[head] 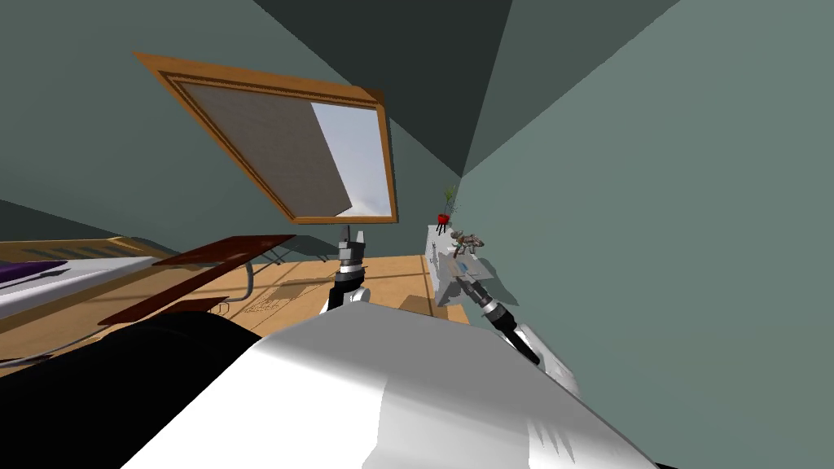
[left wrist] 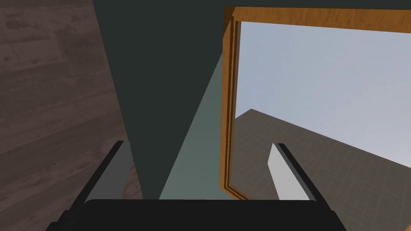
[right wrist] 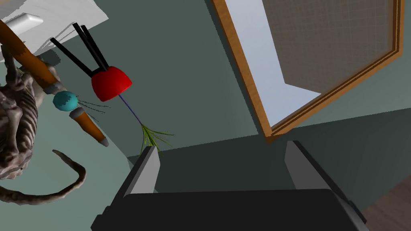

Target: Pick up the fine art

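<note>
Both grippers empty, jaws spread wide.
Right gripper [right wrist: 221,146] sits near the grey creature sculpture [right wrist: 16,116] on the white cabinet [head: 436,260]; left gripper [left wrist: 199,143] hangs well apart from that cabinet.

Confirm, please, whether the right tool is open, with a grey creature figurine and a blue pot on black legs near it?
Not quite: the pot on black legs is red, not blue, as the right wrist view shows. The right tool is open, with the grey creature figurine near it.
</note>
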You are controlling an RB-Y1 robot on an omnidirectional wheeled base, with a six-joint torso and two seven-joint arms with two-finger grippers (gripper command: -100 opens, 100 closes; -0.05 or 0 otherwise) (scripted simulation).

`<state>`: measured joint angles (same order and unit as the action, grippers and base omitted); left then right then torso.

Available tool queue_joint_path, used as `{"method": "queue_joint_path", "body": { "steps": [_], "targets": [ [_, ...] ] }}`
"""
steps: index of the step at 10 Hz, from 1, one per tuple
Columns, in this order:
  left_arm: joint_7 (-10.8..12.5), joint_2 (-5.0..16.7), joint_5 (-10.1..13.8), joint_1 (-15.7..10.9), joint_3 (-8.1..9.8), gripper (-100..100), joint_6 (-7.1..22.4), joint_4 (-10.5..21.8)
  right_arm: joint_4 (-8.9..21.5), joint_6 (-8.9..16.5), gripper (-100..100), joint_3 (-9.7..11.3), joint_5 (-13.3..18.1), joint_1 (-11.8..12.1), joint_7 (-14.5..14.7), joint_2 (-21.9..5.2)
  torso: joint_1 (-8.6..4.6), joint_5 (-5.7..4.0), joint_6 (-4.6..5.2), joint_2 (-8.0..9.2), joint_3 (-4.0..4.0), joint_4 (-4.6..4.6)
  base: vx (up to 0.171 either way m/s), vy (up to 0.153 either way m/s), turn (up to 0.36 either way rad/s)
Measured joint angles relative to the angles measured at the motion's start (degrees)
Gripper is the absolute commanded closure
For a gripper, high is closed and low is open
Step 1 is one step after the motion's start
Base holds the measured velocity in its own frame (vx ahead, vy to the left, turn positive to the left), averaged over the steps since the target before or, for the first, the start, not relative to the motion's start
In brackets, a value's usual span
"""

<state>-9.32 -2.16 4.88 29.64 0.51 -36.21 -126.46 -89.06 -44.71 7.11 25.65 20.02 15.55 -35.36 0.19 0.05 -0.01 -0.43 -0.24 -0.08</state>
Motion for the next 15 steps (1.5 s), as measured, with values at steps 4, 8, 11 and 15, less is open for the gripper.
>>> {"method": "queue_joint_path", "body": {
  "steps": [4,8,11,15],
  "targets": [
    [0.0,0.0,0.0,0.0,0.00,0,0.0,0.0,6.6,1.3,-100,0.4,1.1,-2.1,5.2,-5.6,0.21,0.06,-0.02,-0.70,-0.40,-0.15,0.256,0.111,-0.087],
    [0.0,0.0,0.0,0.0,0.00,0,0.0,0.0,13.1,3.6,-100,0.8,1.7,-4.3,10.8,-10.4,0.14,0.04,-0.02,-0.61,-0.35,-0.14,0.245,0.111,-0.076],
    [0.0,0.0,0.0,0.0,0.00,0,0.0,0.0,15.5,6.2,-100,1.0,1.9,-5.2,14.0,-13.9,-0.02,0.01,-0.03,-0.58,-0.35,-0.14,0.242,0.074,-0.060],
    [0.0,0.0,0.0,0.0,0.00,0,0.0,0.0,18.7,7.6,0,1.2,2.1,-6.2,17.3,-16.7,-0.10,-0.01,-0.02,-0.15,-0.12,-0.07,0.139,0.054,-0.023]
  ]
}}
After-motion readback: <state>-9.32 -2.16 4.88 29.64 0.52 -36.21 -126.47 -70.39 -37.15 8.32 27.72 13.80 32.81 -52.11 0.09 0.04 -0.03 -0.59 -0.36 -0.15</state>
